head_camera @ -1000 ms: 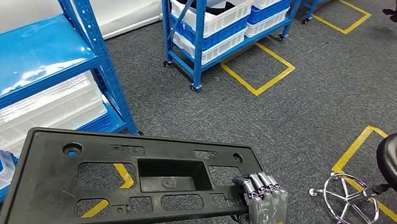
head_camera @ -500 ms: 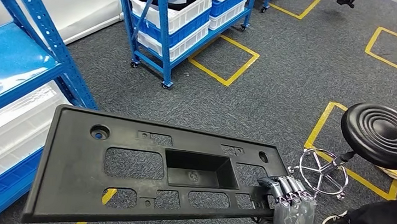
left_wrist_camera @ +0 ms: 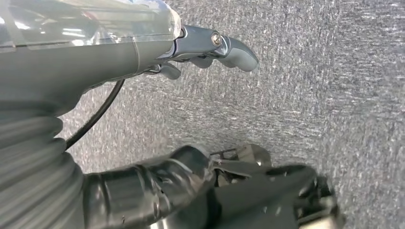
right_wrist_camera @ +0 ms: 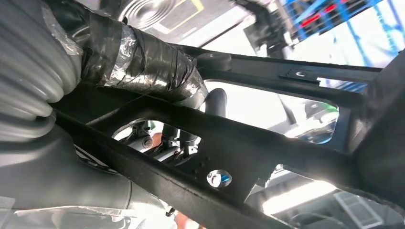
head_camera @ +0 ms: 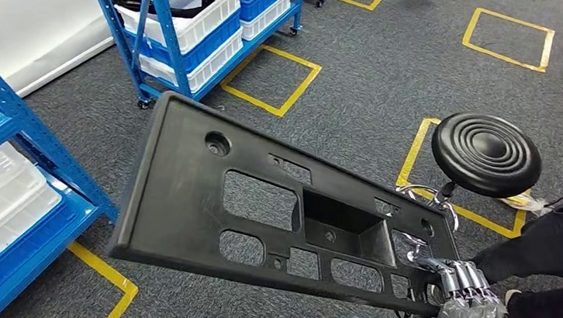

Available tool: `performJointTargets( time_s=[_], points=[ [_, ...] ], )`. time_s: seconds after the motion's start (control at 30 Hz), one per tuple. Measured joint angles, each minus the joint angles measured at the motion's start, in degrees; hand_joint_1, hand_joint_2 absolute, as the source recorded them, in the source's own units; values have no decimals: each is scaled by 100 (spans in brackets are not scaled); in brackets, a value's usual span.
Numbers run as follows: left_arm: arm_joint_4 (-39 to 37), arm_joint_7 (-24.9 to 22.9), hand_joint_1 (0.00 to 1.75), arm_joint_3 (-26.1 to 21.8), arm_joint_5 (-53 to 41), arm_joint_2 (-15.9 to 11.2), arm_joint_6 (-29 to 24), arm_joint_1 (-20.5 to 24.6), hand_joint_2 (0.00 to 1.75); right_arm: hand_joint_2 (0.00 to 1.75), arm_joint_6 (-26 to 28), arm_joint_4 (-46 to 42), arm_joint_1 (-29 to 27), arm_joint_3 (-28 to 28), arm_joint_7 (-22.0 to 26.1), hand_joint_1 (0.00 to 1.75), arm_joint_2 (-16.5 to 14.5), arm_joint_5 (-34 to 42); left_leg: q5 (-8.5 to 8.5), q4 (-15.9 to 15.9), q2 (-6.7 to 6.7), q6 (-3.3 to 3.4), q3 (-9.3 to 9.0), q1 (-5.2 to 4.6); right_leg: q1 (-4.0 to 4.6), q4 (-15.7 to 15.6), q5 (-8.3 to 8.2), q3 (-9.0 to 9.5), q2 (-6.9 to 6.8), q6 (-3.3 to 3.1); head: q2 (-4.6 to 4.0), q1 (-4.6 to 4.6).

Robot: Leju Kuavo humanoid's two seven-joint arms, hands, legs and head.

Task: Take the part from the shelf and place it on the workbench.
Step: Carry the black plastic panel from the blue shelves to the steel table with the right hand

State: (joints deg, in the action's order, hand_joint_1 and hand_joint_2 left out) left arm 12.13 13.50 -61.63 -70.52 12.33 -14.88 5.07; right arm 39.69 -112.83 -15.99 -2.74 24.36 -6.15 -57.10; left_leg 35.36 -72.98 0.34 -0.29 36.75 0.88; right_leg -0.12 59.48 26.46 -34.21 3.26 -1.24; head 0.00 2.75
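At five o'clock the right hand [head_camera: 459,316] clamped its fingers on the part's [head_camera: 258,203] corner, carrying it tilted above floor

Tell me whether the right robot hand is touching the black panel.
Touching. Head view: the right robot hand has its fingers hooked over the near edge of the black panel, carrying it.

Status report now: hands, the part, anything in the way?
Right hand grips black part by its edge. Left hand hangs free. Stool and person's legs near.
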Motion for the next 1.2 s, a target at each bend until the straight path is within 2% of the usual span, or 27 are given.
performJointTargets(
  time_s=[0.03,0.1,0.17,0.23,0.27,0.3,0.37,0.43,0.47,0.5,0.53,0.6,0.63,0.67,0.73,0.77,0.83,0.9,0.93,0.97,1.0,1.03,1.07,1.1,1.13,1.17,1.2],
  points=[
    [0,3,0,-1,2,-1,0,0,175,175,0,-8,-10,24,5,175,-12,13,-238,349,-62,39,-139,-11,5,4,0,8,81,0,0,0],
    [0,13,0,-5,3,-4,-1,-2,175,175,0,-29,-16,67,26,175,-34,46,-591,1110,-342,111,-453,-31,5,15,-4,7,229,15,0,0],
    [0,25,0,-10,2,-6,-2,3,175,175,1,-47,-23,107,51,175,-53,82,-656,1425,-512,132,-583,-46,-16,19,-27,-32,351,66,0,0],
    [0,30,0,-13,2,-3,-2,15,175,175,2,-69,-47,149,73,175,-67,103,-680,1492,-405,146,-612,-41,-38,17,-50,-68,447,137,0,0],
    [0,32,0,-14,1,0,-2,19,175,175,2,-87,-62,179,81,175,-73,113,-705,1539,-334,170,-630,-32,-29,55,-20,-88,381,166,0,5],
    [0,32,0,-15,1,3,-2,17,175,175,2,-107,-72,207,90,175,-78,124,-731,1585,-253,204,-648,-23,-16,179,70,-145,242,191,0,13],
    [0,32,0,-16,-1,8,-1,10,175,175,2,-129,-76,246,100,175,-86,149,-751,1631,-94,252,-668,-31,-6,734,402,-399,-113,227,0,30],
    [0,29,0,-18,-1,10,0,-4,175,175,2,-131,-82,264,103,175,-93,161,-738,1626,73,260,-666,-41,-43,1408,684,-720,-248,258,0,36],
    [0,28,0,-19,0,10,0,-8,175,175,2,-131,-91,274,103,175,-95,164,-729,1622,155,250,-667,-40,-64,1540,687,-780,-274,274,0,35],
    [0,27,0,-20,1,10,0,-9,175,175,2,-131,-99,286,103,175,-96,167,-715,1616,233,236,-671,-38,-85,1444,580,-722,-300,290,0,36],
    [0,28,0,-21,1,11,0,-6,175,175,2,-132,-104,297,105,175,-96,170,-697,1606,302,218,-682,-34,-101,1125,392,-545,-347,303,0,35],
    [0,28,0,-21,1,15,-1,0,175,175,2,-138,-106,316,120,175,-98,174,-646,1579,416,161,-715,-42,-88,333,114,-114,-562,291,0,36],
    [0,28,0,-22,1,16,-1,3,175,175,2,-146,-107,327,132,175,-101,175,-623,1568,457,129,-731,-52,-68,95,62,13,-634,263,0,35],
    [0,27,0,-23,1,16,-2,8,175,175,2,-153,-109,340,143,175,-104,177,-605,1562,497,99,-747,-63,-41,-2,70,58,-670,228,0,34],
    [0,26,0,-26,1,15,-2,24,175,175,2,-169,-120,368,154,175,-110,181,-583,1563,580,42,-774,-68,-20,-4,64,47,-565,149,0,33],
    [0,25,0,-26,1,15,-2,32,175,175,3,-179,-127,381,154,175,-112,184,-550,1538,557,12,-779,-56,-27,-17,54,48,-512,112,0,32],
    [0,27,0,-27,1,16,-2,36,175,175,5,-203,-133,400,155,175,-118,187,-328,1234,327,-38,-657,-31,-56,-48,27,56,-403,38,0,29],
    [0,30,0,-29,2,17,-2,23,175,175,6,-214,-130,408,155,175,-136,187,59,481,71,-56,-304,-21,-54,-52,18,47,-290,-1,0,27],
    [0,30,0,-30,3,17,-2,14,175,175,5,-213,-131,409,155,175,-143,187,200,89,31,-56,-106,-21,-44,-49,17,45,-219,-7,0,27],
    [0,31,0,-32,4,17,-2,6,175,175,5,-212,-133,411,154,175,-148,187,230,-147,19,-48,25,-22,-35,-46,16,46,-144,-10,0,27],
    [0,32,0,-33,5,17,-2,1,175,175,4,-211,-134,413,154,175,-148,187,138,-166,14,-33,60,-23,-27,-41,16,50,-63,-11,0,27],
    [0,33,0,-34,6,16,-2,0,175,175,4,-210,-135,415,154,175,-148,187,-64,63,-8,-10,-19,-23,-23,-35,17,58,19,-10,0,27],
    [0,34,0,-36,7,16,-2,1,175,175,4,-209,-135,416,154,175,-149,187,-315,465,-85,18,-181,-23,-23,-30,18,66,97,-8,0,27],
    [0,34,0,-38,7,15,-2,0,175,175,4,-209,-134,419,153,175,-149,189,-506,874,-223,48,-346,-22,-17,-20,20,65,171,2,0,27],
    [0,35,0,-40,7,14,-2,0,175,175,4,-209,-134,421,151,175,-150,190,-631,1202,-345,70,-477,-22,-17,-10,19,53,238,21,0,27],
    [0,36,0,-42,7,13,-2,4,175,175,4,-209,-133,424,148,175,-150,192,-677,1392,-441,85,-553,-26,-24,-5,14,35,299,48,0,29],
    [0,37,0,-43,7,13,-2,12,175,175,4,-209,-137,426,144,175,-150,195,-665,1449,-468,97,-576,-34,-34,-6,1,14,357,85,0,28]
  ],
)
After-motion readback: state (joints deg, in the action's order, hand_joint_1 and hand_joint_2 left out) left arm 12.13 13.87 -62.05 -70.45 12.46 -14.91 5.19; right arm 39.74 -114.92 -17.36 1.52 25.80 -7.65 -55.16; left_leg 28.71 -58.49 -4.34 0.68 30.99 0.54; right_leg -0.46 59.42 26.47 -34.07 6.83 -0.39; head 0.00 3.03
